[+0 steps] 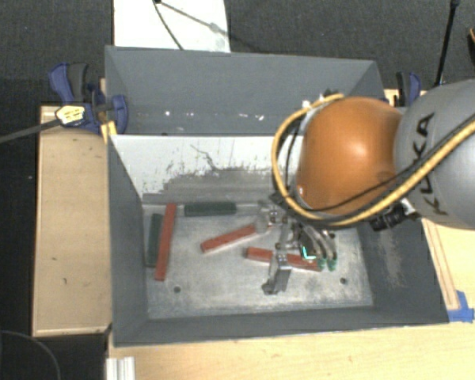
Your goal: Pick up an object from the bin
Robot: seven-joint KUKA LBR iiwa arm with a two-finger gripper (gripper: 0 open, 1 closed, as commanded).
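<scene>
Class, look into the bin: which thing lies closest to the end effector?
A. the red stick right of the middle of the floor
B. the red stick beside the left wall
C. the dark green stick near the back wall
A: the end effector is right over the red stick right of the floor's middle, while the dark green stick and the left-wall stick lie farther off.

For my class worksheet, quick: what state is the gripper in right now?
Gripper: cannot be told, open or closed; it sits over a short flat red stick right of the grey metal bin's middle.
</scene>
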